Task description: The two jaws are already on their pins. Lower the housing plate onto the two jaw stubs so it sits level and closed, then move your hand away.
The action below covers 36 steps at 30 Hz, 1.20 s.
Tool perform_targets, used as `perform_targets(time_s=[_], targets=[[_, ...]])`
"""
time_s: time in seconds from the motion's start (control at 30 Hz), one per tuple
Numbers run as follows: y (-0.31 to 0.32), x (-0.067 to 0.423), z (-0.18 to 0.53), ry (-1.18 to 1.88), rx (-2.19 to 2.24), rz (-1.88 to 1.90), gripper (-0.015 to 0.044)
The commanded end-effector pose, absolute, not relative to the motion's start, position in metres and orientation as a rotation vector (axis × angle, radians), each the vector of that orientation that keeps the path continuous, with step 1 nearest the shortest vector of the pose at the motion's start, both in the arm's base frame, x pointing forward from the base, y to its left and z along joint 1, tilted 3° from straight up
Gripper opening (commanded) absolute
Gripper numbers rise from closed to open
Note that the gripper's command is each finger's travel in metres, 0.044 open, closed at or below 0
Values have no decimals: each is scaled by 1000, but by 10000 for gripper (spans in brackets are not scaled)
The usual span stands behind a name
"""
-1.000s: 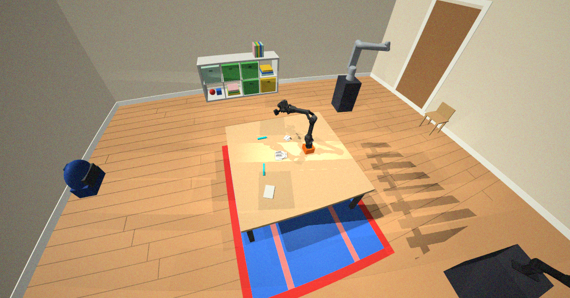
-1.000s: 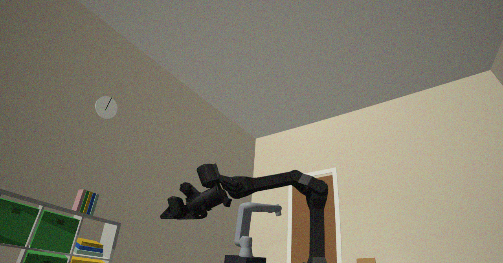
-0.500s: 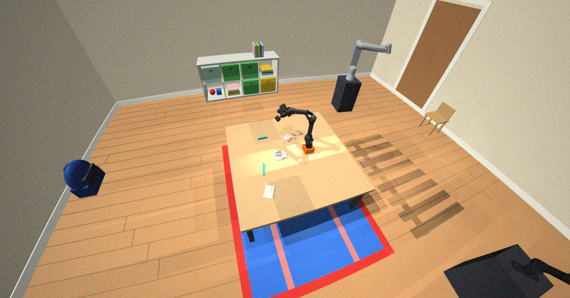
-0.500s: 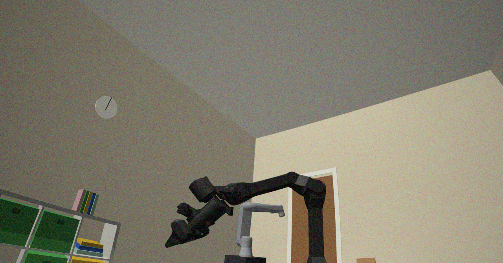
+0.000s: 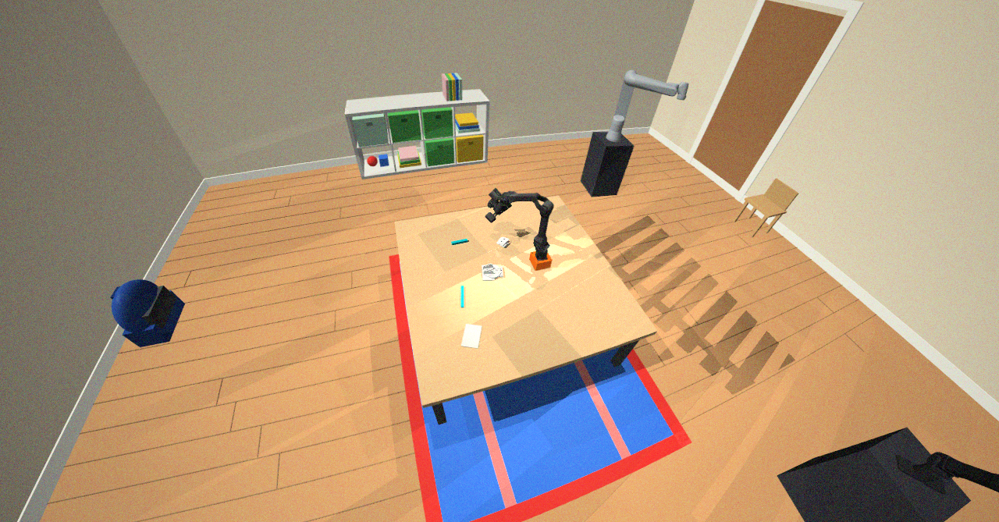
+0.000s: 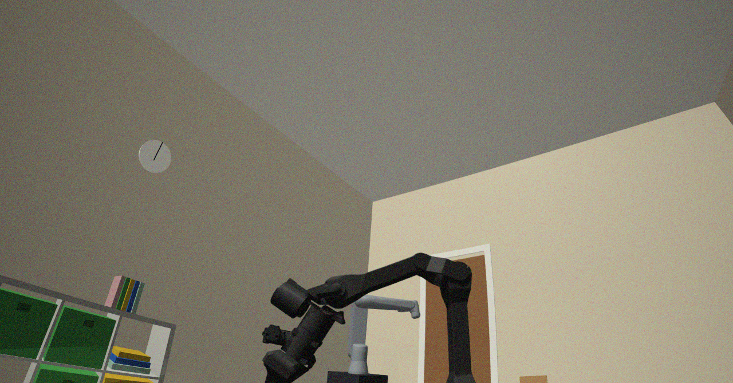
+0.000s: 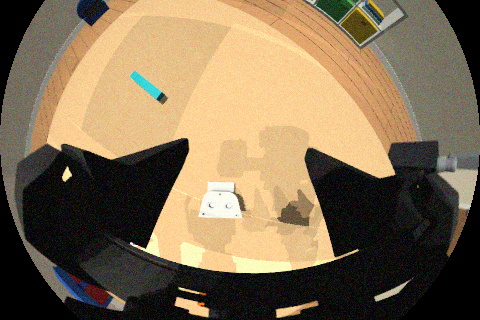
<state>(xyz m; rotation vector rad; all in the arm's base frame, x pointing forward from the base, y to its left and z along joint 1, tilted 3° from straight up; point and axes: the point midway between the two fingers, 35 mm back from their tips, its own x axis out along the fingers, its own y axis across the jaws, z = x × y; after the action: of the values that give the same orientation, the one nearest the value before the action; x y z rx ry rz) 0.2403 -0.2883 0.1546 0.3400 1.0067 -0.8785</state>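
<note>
My gripper (image 5: 492, 215) (image 7: 248, 150) is open and empty, raised above the table and pointing down at a slant. A small white plate piece with two round features and a bar along one edge (image 5: 503, 241) (image 7: 220, 205) lies on the table below the gripper; it looks like the housing plate. A larger white and grey assembly (image 5: 492, 271) lies nearer the table's middle, apart from that piece. It is too small to tell its jaws, pins and stubs apart. It is not seen in the wrist view. The table is out of view in the exterior view.
A cyan marker-like stick (image 5: 459, 241) (image 7: 146, 85) lies at the far left of the table (image 5: 593, 309). A second cyan stick (image 5: 462, 296) and a white sheet (image 5: 471, 335) lie nearer the front. The arm's orange base (image 5: 540, 261) stands right of the assembly.
</note>
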Motion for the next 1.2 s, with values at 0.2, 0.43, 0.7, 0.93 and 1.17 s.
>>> perform_targets(time_s=[0.2,0.43,0.7,0.93,1.17], targets=[[-253,220,117,1198,460,-795,440],[-228,205,98,1321,540,-742,440],[-208,192,87,1415,604,-701,440],[-210,193,72,1415,604,-701,440],[-211,193,47,1415,604,-701,440]])
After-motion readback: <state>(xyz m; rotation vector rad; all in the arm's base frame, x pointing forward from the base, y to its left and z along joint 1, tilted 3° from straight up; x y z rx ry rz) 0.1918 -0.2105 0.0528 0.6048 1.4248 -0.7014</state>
